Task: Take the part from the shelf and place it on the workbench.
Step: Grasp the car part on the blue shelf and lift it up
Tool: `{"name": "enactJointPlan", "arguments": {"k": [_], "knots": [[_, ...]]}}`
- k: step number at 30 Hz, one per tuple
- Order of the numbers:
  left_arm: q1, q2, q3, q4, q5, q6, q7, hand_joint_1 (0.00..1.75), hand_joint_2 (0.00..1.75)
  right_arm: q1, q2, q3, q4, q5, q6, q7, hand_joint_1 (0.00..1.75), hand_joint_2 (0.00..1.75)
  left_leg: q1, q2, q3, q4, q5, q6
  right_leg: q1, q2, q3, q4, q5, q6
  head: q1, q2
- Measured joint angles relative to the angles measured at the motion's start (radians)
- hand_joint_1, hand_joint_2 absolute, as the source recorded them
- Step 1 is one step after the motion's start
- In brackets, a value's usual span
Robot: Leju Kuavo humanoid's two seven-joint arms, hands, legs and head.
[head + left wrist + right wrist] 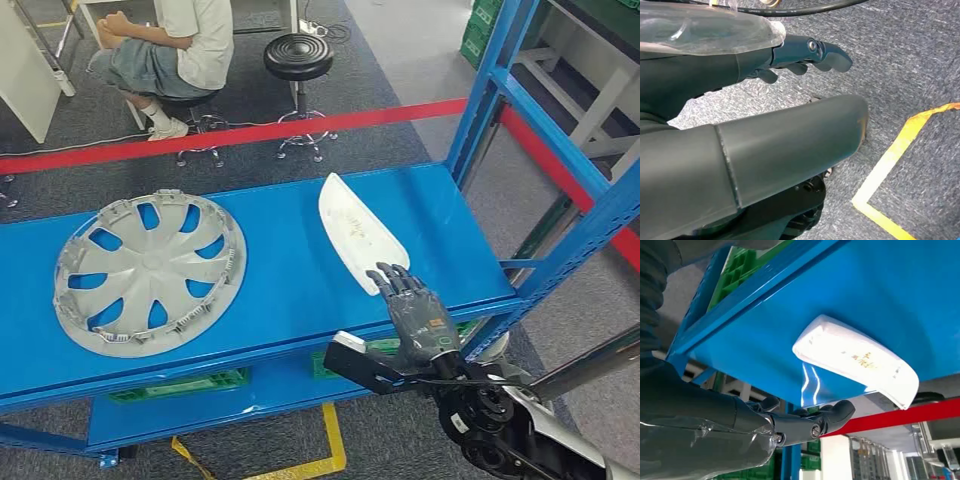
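The white part [359, 231] is lying flat on the blue shelf [287, 270], near its right end. Your right hand [413, 310] is reaching up at the near tip with fingers spread, holding nothing. Your left hand [753, 140] is hanging open above the grey floor. A hubcap [149, 270] is sitting well left.

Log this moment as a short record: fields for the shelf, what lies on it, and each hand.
shelf: blue metal shelf, top level holds two things
white part: long white plastic part, lying flat near the shelf's front right
hubcap: silver hubcap, lying flat toward the shelf's left end
right hand: right hand at the shelf's front edge, fingers apart and reaching the white part's near end, not gripping it
left hand: left hand hangs over grey carpet, holding nothing
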State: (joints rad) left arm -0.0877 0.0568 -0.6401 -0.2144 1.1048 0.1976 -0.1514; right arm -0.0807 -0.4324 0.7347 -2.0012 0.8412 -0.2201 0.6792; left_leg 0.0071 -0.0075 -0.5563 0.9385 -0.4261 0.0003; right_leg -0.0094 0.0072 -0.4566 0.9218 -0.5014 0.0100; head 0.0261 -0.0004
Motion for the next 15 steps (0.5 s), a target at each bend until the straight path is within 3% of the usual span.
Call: {"name": "enactJointPlan", "arguments": {"k": [6,15], "knots": [[0.0,0.004,0.0,0.0,0.003,-0.001,-0.001,0.0,0.0,-0.006,-0.021,-0.001,-0.002,0.011,0.034,0.001,0.0,1.75,0.0,0.0,0.0,0.0,0.0,0.0,0.0,0.0,0.0,0.0,0.0,0.0,0.0,0.0],[0.001,0.008,0.0,0.0,0.011,-0.019,-0.011,0.0,0.0,0.01,-0.067,-0.087,-0.07,0.11,0.242,0.002,0.0,1.75,0.0,0.0,0.0,0.0,0.0,0.0,0.0,0.0,0.0,0.0,0.0,0.0,0.0,0.0]]}}
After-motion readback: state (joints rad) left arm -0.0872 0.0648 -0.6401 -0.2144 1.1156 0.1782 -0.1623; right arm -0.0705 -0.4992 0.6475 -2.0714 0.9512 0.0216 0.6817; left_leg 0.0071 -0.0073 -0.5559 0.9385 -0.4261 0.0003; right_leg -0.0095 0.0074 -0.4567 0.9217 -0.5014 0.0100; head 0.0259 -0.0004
